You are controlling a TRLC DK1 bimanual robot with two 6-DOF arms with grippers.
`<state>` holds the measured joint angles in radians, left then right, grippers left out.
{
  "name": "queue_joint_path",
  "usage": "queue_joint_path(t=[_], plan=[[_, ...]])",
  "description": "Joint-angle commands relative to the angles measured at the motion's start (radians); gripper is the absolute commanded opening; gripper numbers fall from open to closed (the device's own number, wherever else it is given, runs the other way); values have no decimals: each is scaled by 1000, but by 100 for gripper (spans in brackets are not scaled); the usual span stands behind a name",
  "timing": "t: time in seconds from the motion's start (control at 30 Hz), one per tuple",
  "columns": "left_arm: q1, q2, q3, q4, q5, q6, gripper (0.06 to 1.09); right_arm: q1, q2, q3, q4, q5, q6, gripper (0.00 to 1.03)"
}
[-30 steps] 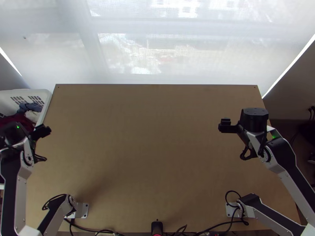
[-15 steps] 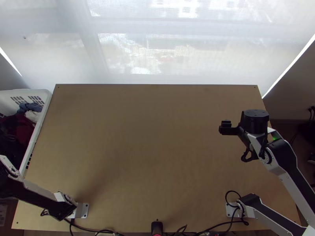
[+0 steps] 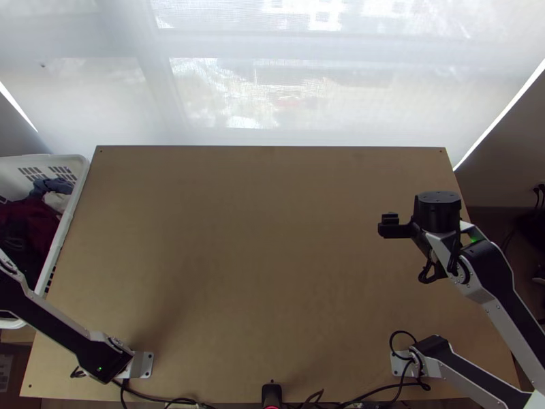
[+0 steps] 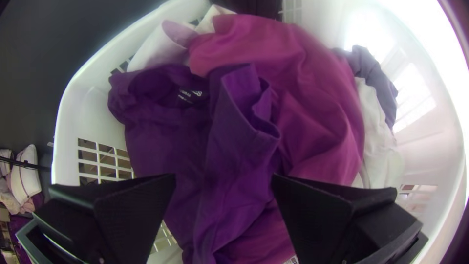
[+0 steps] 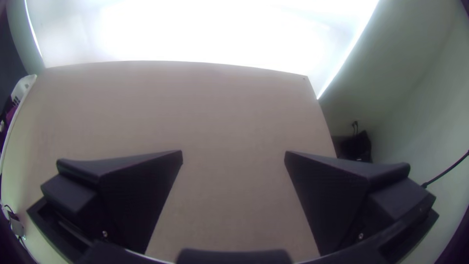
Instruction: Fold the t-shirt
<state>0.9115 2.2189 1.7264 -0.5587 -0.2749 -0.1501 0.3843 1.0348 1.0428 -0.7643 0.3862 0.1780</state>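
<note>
My right gripper [image 3: 390, 223] hangs over the right part of the wooden table, and in the right wrist view this gripper [image 5: 233, 155] stands open above bare wood. In the left wrist view my left gripper [image 4: 223, 178] is open over a white laundry basket [image 4: 67, 115], its fingers apart on either side of bunched purple cloth [image 4: 215, 161]. A dark purple collar [image 4: 188, 93] with a printed neck label lies beside a purple fold. Magenta cloth [image 4: 317, 107] is heaped against the purple. Which piece is the t-shirt, I cannot tell.
The basket [image 3: 83, 178] stands along the left edge of the table [image 3: 272, 259], with dark red and blue-grey cloth inside. A translucent blind [image 3: 272, 82] hangs behind the far edge. Cables and a small black device [image 3: 272, 394] lie at the near edge.
My left arm has swung back toward the lower left, and its gripper has left its earlier place by the table's left edge. The right arm has hardly moved.
</note>
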Motion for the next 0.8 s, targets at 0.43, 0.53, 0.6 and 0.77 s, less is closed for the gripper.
queue_joint_path(t=[0.43, 0.53, 0.6, 0.77], plan=[[-11, -47, -21, -21, 117, -31, 10, -15, -10, 6, -38, 17, -11, 98], [-10, -205, -96, -23, 210, -34, 9, -15, -16, -3, -33, 17, -11, 98], [-13, -327, -139, -35, 250, -66, 10, -13, -18, -9, -32, 17, -12, 98], [-45, -590, -154, -119, 283, -126, 10, 1, -36, -9, -29, 17, -15, 98]])
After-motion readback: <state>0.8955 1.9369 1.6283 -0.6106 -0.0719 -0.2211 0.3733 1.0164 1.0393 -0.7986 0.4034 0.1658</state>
